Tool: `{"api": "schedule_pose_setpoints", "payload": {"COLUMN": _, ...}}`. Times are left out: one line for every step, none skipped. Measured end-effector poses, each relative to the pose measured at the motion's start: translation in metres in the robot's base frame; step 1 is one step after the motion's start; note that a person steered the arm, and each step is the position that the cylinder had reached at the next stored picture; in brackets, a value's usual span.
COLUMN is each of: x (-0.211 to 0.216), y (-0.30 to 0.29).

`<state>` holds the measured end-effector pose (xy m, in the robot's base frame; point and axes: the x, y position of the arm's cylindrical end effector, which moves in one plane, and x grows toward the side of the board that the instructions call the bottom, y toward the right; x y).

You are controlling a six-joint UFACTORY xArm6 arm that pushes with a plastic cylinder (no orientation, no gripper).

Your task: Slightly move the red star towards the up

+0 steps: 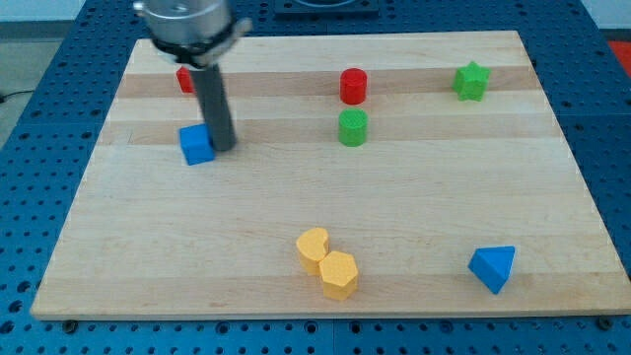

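Observation:
The red star (184, 79) lies near the view's top left and is mostly hidden behind my rod, so its shape is hard to make out. My tip (223, 147) rests on the board just right of a blue cube (197, 144) and looks to touch it. The tip is below the red star.
A red cylinder (353, 86) stands above a green cylinder (352, 127) at top centre. A green star (471, 81) is at top right. A yellow heart (313, 248) touches a yellow hexagon (338, 273) at the bottom. A blue triangle (493, 267) is at bottom right.

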<state>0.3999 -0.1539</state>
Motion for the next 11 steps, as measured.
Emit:
{"api": "schedule_pose_setpoints", "payload": {"x": -0.018, "y": -0.05}}
{"api": "schedule_pose_setpoints", "payload": {"x": -0.046, "y": -0.062}}
{"api": "schedule_pose_setpoints", "payload": {"x": -0.062, "y": -0.058}}
{"api": "schedule_pose_setpoints", "payload": {"x": -0.074, "y": -0.047}}
{"api": "schedule_pose_setpoints", "payload": {"x": -0.092, "y": -0.039}}
{"api": "schedule_pose_setpoints", "payload": {"x": -0.104, "y": -0.039}}
{"api": "schedule_pose_setpoints", "payload": {"x": -0.073, "y": -0.013}}
{"api": "schedule_pose_setpoints", "payload": {"x": -0.049, "y": 0.078}}
{"api": "schedule_pose_setpoints", "payload": {"x": -0.046, "y": 0.103}}
{"api": "schedule_pose_setpoints", "payload": {"x": -0.045, "y": 0.122}}
{"api": "schedule_pose_setpoints", "payload": {"x": -0.042, "y": 0.148}}
